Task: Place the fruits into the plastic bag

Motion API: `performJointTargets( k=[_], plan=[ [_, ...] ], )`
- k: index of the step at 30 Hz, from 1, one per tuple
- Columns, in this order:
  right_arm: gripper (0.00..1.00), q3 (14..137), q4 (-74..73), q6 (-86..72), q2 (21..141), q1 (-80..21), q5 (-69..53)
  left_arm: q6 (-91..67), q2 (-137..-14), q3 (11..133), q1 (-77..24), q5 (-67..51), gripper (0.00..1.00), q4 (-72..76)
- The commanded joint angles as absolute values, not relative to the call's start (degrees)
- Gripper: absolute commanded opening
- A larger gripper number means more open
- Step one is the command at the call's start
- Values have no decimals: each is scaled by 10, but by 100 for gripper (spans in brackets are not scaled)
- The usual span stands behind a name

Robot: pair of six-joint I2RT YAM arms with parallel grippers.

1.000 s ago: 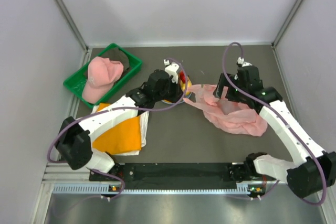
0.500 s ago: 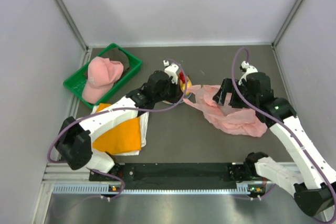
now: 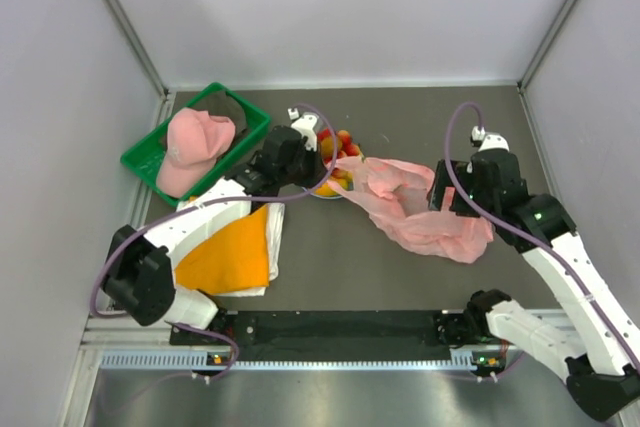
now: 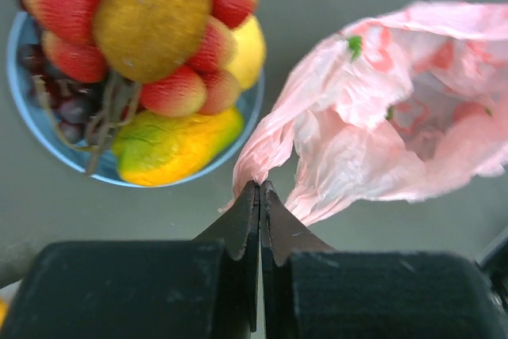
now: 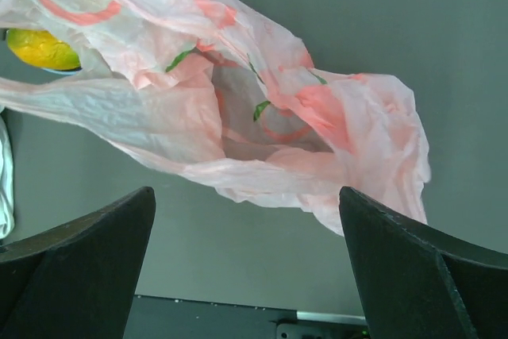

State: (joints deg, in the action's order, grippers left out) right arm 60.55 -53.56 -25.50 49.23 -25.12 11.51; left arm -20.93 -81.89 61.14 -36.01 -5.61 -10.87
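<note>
Tabletop (image 3: 330, 267) in dark grey fills the overhead view, and the biggest thing on it is the pink plastic bag (image 3: 420, 217), crumpled and lying right of centre, its mouth gaping toward the right wrist camera (image 5: 262, 125). Over at 10 o'clock sits a green crate (image 3: 137, 161) with a pink cap (image 3: 195, 147) resting in it, and at 8 o'clock a folded orange cloth (image 3: 225, 257) lies on a white cloth (image 3: 276, 237). Now the claws: the right claw (image 5: 246, 192) hangs above the bag's 3 o'clock side, spread wide, with nothing between its fingers (image 5: 79, 260). The left claw (image 4: 259, 196) is pressed together and pinching a corner of the bag's edge, right at the bag's 9 o'clock end (image 4: 381, 132). Just beside that pinch, at 9 o'clock from the bag, there's the light blue plate (image 4: 36, 129), and the fruits (image 4: 151, 53) are all heaped on it, none in the bag. Orange-yellow mango (image 4: 171, 144) with a green patch lies along the plate's near rim, brown kiwi (image 4: 151, 17) crowns the pile, yellow lemon (image 4: 248, 49) sits at its 3 o'clock side, red strawberries (image 4: 67, 5) crowd around the kiwi, and dark grapes (image 4: 63, 105) tuck in at the 9 o'clock edge. From overhead the fruit pile (image 3: 335, 147) shows just past the left arm's wrist.
</note>
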Motion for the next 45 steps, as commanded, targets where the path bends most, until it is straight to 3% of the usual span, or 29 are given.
performJointTargets(
  k=[1,6,18,28,45],
  plan=[
    [99,637,-499,-245,511,-258,87,-180,-773,590,-363,-141,0,-105],
    [95,668,-402,-266,543,-297,11,-179,-713,554,-363,-141,0,-143],
    [92,868,-287,-185,846,-413,114,-164,-634,512,-275,-149,0,-279],
    [87,1063,-385,-221,1070,-454,232,-121,-626,495,-262,-127,0,-326],
    [92,1073,-359,-178,1147,-479,277,-106,-625,469,-250,-140,0,-303]
  ],
)
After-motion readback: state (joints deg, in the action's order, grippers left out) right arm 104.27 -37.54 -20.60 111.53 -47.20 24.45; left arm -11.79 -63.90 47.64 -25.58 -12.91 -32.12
